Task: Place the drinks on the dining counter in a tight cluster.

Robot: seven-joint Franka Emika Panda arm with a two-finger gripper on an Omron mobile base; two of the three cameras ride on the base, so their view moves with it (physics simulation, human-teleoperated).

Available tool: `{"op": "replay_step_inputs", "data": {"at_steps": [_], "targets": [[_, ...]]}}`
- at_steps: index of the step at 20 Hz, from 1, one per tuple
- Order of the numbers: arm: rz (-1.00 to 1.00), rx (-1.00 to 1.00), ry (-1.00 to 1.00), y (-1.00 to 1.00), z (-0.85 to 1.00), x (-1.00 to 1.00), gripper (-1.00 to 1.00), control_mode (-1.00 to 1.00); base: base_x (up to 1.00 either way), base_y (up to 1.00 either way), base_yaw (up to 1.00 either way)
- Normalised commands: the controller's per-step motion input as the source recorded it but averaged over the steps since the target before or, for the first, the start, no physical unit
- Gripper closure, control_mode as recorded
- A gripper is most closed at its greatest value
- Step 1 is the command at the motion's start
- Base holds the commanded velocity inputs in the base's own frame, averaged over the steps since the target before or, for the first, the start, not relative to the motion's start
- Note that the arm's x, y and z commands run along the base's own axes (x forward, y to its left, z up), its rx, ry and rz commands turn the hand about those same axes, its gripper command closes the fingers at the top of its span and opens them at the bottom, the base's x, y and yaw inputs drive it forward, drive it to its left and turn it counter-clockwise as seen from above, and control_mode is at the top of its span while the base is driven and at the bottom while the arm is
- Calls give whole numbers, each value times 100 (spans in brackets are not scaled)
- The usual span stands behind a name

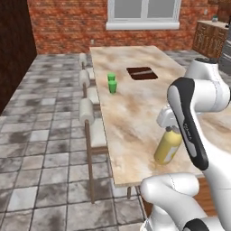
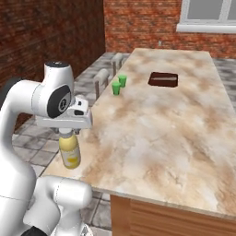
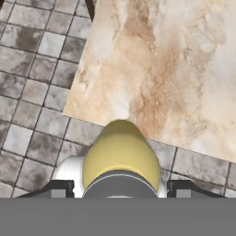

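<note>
A fat yellow juice bottle (image 1: 168, 145) (image 2: 70, 152) (image 3: 120, 154) with a grey cap hangs tilted from my gripper (image 1: 170, 130) (image 2: 67, 133) (image 3: 120, 190), which is shut on its neck. One dark fingertip (image 3: 57, 189) shows on each side of the cap. The bottle is held off the surface, at the near left corner of the dining counter (image 1: 131, 113) (image 2: 161, 124) (image 3: 175, 69). In the hand view its base lies over the counter's edge, with tiled floor beneath it.
Two small green cups (image 1: 112, 83) (image 2: 119, 85) stand near the counter's left edge, farther along. A dark brown inset (image 1: 142, 73) (image 2: 163, 79) lies beyond them. Cushioned chairs (image 1: 87, 113) (image 2: 101, 78) line the left side. A brick wall with a window closes the far end.
</note>
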Motion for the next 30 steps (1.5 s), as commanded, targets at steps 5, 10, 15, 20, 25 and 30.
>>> {"op": "replay_step_inputs", "data": {"at_steps": [5, 10, 15, 20, 25, 30], "targets": [[0, 0, 0, 0, 0, 0, 100, 100, 57, 2, -16], [0, 0, 0, 0, 0, 0, 100, 100, 85, 19, -1], [0, 0, 0, 0, 0, 0, 100, 100, 22, 5, 0], [0, 0, 0, 0, 0, 0, 100, 100, 1, 0, 0], [0, 0, 0, 0, 0, 0, 100, 100, 23, 0, 0], [0, -3, 7, 1, 1, 22, 100, -100, 22, 0, 0]]}}
